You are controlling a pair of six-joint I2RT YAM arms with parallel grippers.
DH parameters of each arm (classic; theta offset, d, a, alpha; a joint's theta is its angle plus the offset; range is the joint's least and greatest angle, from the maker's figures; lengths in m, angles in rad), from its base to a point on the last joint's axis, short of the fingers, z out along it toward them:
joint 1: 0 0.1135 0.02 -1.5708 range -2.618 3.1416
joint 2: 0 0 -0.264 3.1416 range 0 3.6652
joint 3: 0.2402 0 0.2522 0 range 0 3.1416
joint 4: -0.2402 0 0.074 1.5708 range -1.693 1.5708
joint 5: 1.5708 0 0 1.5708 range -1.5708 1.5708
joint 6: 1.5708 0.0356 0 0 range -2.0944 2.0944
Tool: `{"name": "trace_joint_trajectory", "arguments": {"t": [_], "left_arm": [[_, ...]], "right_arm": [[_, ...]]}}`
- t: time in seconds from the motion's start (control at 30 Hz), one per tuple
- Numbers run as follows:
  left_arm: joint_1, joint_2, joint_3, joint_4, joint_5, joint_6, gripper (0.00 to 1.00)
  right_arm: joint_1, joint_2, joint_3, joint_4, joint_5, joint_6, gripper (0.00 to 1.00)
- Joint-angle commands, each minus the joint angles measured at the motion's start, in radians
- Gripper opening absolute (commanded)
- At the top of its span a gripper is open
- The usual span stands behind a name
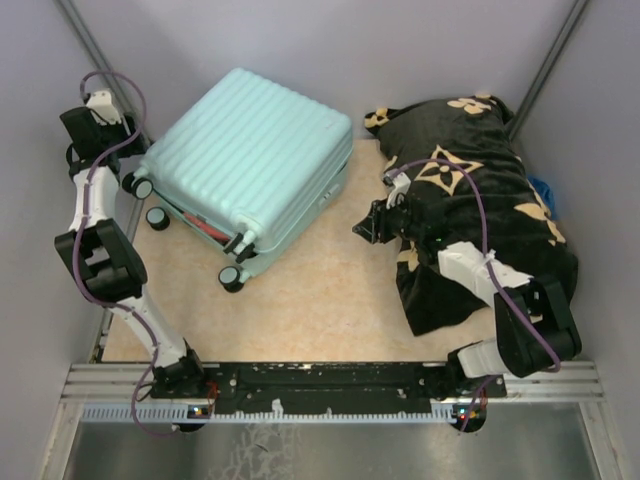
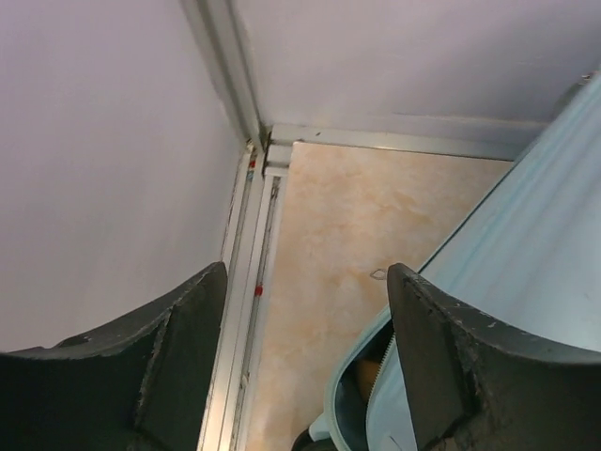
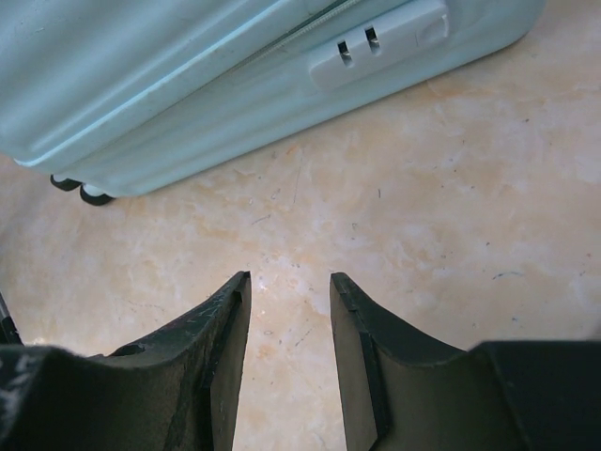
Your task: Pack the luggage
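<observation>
The luggage (image 1: pixel 250 150), a pale mint ribbed suitcase, lies flat at the back left of the table, its lid down but slightly ajar, with something red showing in the gap (image 1: pixel 200 225). My left gripper (image 1: pixel 125 150) hovers by its left rear corner. In the left wrist view this gripper (image 2: pixel 308 272) is open, with the shell (image 2: pixel 535 244) and its unzipped edge (image 2: pixel 376 371) beside the right finger. My right gripper (image 1: pixel 363 230) stands open over bare table just right of the suitcase. It (image 3: pixel 290 277) holds nothing and faces the lock side (image 3: pixel 380 42).
A black blanket with tan flower motifs (image 1: pixel 480 210) is heaped at the right, under my right arm. A blue item (image 1: pixel 545 190) peeks out behind it. Grey walls and metal rails (image 2: pixel 254 244) close in the table's left and back edges. The suitcase's black wheels (image 1: pixel 232 278) point forward.
</observation>
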Motion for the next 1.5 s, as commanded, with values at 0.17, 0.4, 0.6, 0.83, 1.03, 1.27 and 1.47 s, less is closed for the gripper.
{"name": "trace_joint_trajectory", "arguments": {"t": [0.17, 0.4, 0.6, 0.83, 1.03, 1.27, 1.47], "left_arm": [[-0.025, -0.127, -0.248, -0.21, 0.425, 0.253, 0.68], [-0.025, -0.248, -0.384, -0.256, 0.461, 0.196, 0.67], [0.023, -0.212, -0.244, -0.079, 0.199, 0.025, 0.7], [0.016, -0.023, -0.014, -0.005, -0.212, -0.118, 0.69], [-0.029, 0.066, -0.041, 0.104, -0.334, -0.085, 0.76], [-0.093, 0.054, -0.136, 0.202, -0.198, 0.101, 0.69], [-0.098, -0.174, -0.449, 0.123, 0.225, 0.272, 0.59]], "right_arm": [[0.004, 0.119, 0.116, 0.087, 0.038, -0.03, 0.4], [0.0, 0.322, 0.3, 0.124, 0.044, -0.014, 0.4], [0.009, 0.337, 0.322, 0.102, 0.025, 0.03, 0.38], [0.013, 0.222, 0.233, 0.045, 0.043, -0.001, 0.38], [0.013, 0.149, 0.194, -0.017, 0.07, -0.042, 0.38], [0.007, 0.129, 0.169, -0.065, 0.083, -0.064, 0.38], [-0.061, 0.164, 0.202, -0.052, 0.092, -0.069, 0.39]]}}
